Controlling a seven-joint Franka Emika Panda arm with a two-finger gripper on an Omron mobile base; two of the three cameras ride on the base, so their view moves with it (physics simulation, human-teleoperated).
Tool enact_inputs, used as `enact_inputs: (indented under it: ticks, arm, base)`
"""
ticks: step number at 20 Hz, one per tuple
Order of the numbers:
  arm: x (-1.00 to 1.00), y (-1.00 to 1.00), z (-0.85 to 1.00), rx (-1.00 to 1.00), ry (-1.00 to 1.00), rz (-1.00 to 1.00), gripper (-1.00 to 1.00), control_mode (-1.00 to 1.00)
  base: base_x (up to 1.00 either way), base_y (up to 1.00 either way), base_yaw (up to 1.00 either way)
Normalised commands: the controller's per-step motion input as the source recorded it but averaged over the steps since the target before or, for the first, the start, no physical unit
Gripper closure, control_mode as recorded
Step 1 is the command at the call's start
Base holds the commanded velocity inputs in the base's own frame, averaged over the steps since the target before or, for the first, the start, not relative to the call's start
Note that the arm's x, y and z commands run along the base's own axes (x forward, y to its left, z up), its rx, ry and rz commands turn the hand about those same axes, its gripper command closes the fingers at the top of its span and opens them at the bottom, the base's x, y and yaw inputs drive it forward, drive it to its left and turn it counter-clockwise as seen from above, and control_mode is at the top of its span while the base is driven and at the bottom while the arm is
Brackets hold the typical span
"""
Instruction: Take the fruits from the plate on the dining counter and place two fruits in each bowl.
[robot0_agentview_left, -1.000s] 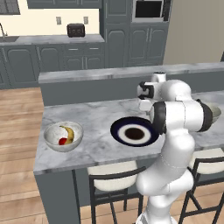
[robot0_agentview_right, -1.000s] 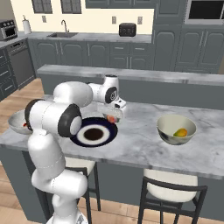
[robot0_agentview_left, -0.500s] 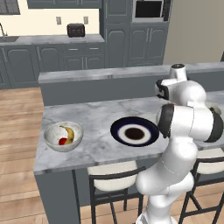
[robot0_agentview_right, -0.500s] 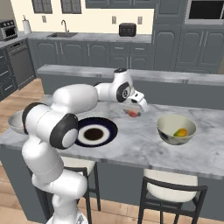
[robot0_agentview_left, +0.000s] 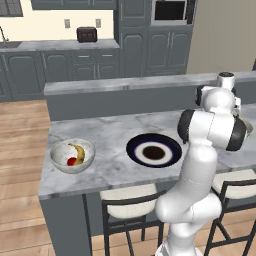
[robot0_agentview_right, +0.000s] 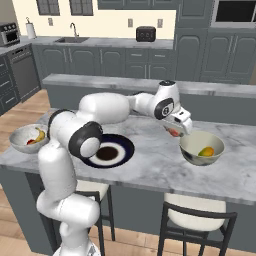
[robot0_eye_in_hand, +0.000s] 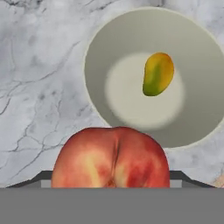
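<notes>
My gripper (robot0_agentview_right: 176, 131) is shut on the pinkish-red round fruit (robot0_agentview_right: 173, 133), held just above the left rim of the cream-grey bowl (robot0_agentview_right: 192, 156). In the hand view this fruit (robot0_eye_in_hand: 111, 157) hangs in front of that bowl (robot0_eye_in_hand: 197, 65), where a yellow-green oval fruit (robot0_eye_in_hand: 156, 73) lies. The plate (robot0_agentview_right: 125, 145) in the middle of the dining counter (robot0_agentview_right: 150, 170) carries no fruit. At the counter's left end, the white-grey bowl (robot0_agentview_left: 60, 152) holds the banana (robot0_agentview_left: 77, 151) and the red round fruit (robot0_agentview_left: 71, 161).
A higher grey ledge (robot0_agentview_right: 100, 80) runs along the back of the dining counter. Two stools (robot0_agentview_right: 195, 210) stand under its front edge. Kitchen cabinets with a toaster (robot0_agentview_right: 145, 33) line the far wall.
The arm has swung right with the pinkish-red fruit, from beside the plate to the cream-grey bowl's rim. The grip has stayed the same.
</notes>
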Motion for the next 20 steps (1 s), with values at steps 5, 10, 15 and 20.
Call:
enact_inputs:
  ticks: [5, 10, 15, 20]
  arm:
    - [0.21, -0.88, -0.18, 0.11, -0.03, -0.08, 1.00, -1.00]
    - [0.31, -0.61, -0.37, 0.00, -0.02, -0.05, 1.00, -1.00]
    - [0.36, -0.51, -0.71, -0.01, 0.00, -0.03, 1.00, -1.00]
    - [0.25, 0.20, -0.20, 0.00, 0.00, 0.00, 1.00, -1.00]
  base:
    - [0.00, 0.00, 0.00]
    - [0.00, 0.00, 0.00]
    - [0.00, 0.00, 0.00]
    - [0.00, 0.00, 0.00]
